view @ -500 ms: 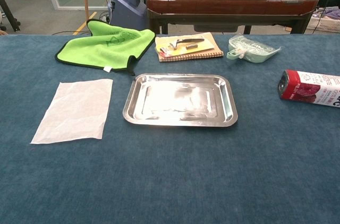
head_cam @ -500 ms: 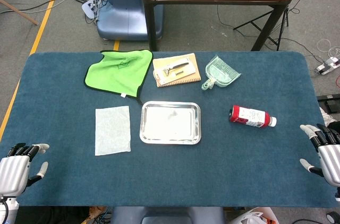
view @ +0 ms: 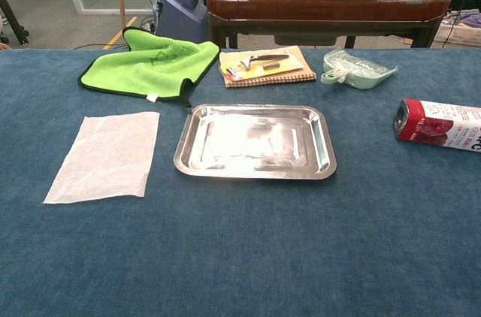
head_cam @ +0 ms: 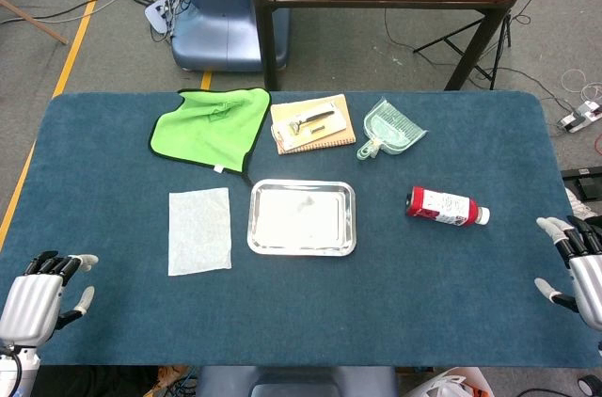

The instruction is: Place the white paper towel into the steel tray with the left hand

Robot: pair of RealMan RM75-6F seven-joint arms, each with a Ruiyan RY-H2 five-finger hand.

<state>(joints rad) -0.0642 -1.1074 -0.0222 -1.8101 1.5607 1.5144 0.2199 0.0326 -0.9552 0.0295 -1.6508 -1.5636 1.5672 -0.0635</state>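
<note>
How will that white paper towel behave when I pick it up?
The white paper towel lies flat and thin on the blue table cover, so it is probably floppy, very light, and hard to get fingers under. It will likely drape and may drift.

The white paper towel [head_cam: 199, 230] lies flat on the blue tabletop [head_cam: 282, 322], just left of the steel tray [head_cam: 302, 218]. The left hand [head_cam: 38, 292] hovers at the near-left corner, fingers apart, holding nothing.
</note>
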